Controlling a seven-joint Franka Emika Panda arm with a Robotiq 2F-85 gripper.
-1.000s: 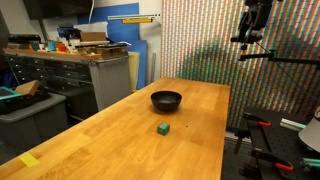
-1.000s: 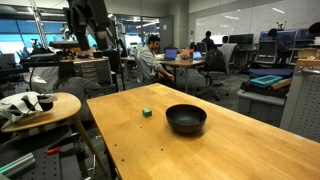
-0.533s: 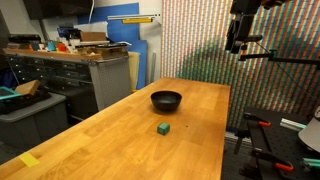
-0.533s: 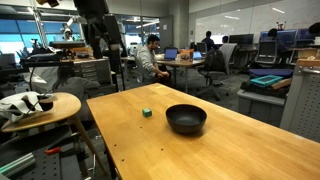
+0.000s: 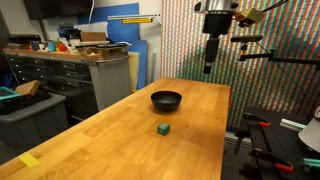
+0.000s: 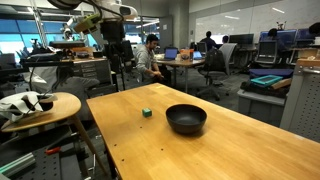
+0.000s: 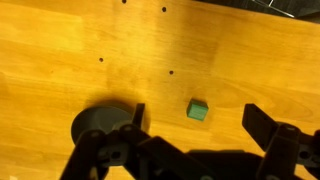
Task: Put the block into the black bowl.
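Observation:
The small green block (image 5: 162, 129) lies on the wooden table (image 5: 120, 140), apart from the black bowl (image 5: 166, 100), which stands upright farther back. Both also show in an exterior view, the block (image 6: 147, 112) beside the bowl (image 6: 186, 119). My gripper (image 5: 209, 68) hangs high above the table near the block, also seen in an exterior view (image 6: 115, 50), and touches nothing. In the wrist view the gripper (image 7: 195, 128) is open and empty, its two fingers framing the block (image 7: 197, 110) far below. The bowl (image 7: 95, 122) shows as a dark round shape partly hidden by a finger.
A workbench with drawers (image 5: 70, 70) and a blue panel (image 5: 125, 40) stand beyond the table. A stand with arms (image 5: 270, 60) is near the far edge. A round side table (image 6: 40, 105) holding a white object sits beside the table. People sit at desks (image 6: 150, 55) behind.
The arm has swung in over the table near the block and come lower. The block and bowl have not moved.

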